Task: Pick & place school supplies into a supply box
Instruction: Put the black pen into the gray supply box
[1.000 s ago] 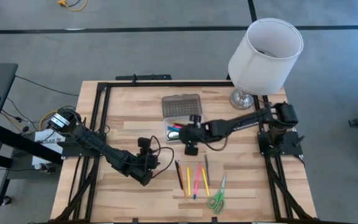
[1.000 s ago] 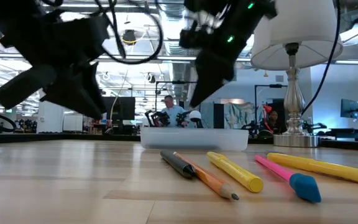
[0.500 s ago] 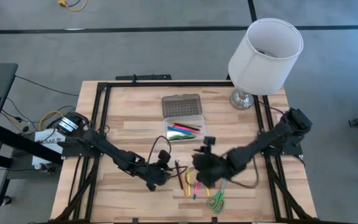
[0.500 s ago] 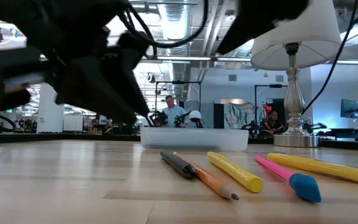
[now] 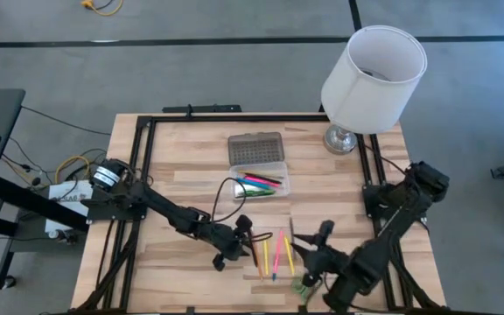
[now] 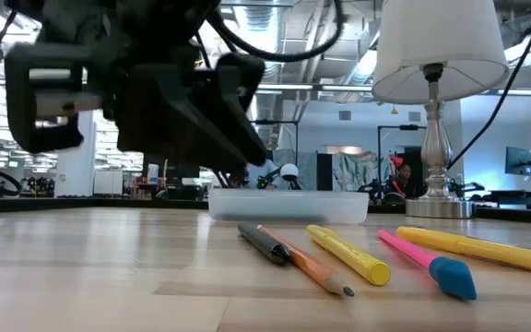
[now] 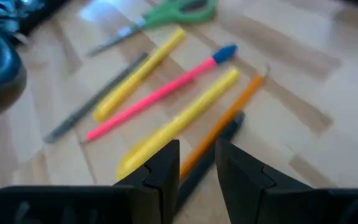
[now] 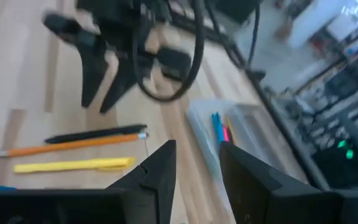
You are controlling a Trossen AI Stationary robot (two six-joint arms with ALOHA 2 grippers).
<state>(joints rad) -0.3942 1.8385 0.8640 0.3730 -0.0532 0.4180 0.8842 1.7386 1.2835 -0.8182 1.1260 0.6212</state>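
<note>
Loose school supplies lie side by side near the table's front: a dark pen point(image 7: 213, 155), an orange pencil point(image 7: 229, 121), two yellow markers point(image 7: 182, 121), a pink pen point(image 7: 160, 93), a grey pencil point(image 5: 291, 232) and green-handled scissors point(image 7: 166, 15). The clear supply box point(image 5: 258, 184) stands behind them with its dotted lid point(image 5: 256, 147) open and several pens inside. My left gripper point(image 5: 248, 241) hovers open just left of the dark pen, and its fingers point(image 7: 166, 171) frame the pen's end without touching. My right gripper point(image 5: 303, 258) is open and empty above the right-hand pens.
A white lamp point(image 5: 374, 74) stands at the table's far right corner, its base point(image 5: 341, 138) right of the box. My right arm reaches over the scissors point(image 5: 304, 284) by the near edge. Bare wood lies left of the pens and box.
My right gripper has swung from beside the supply box toward the table's near edge and now stands over the right-hand pens, still open. My left gripper has gone rightward toward the dark pen, turning and tipping as it went. The pens have not moved.
</note>
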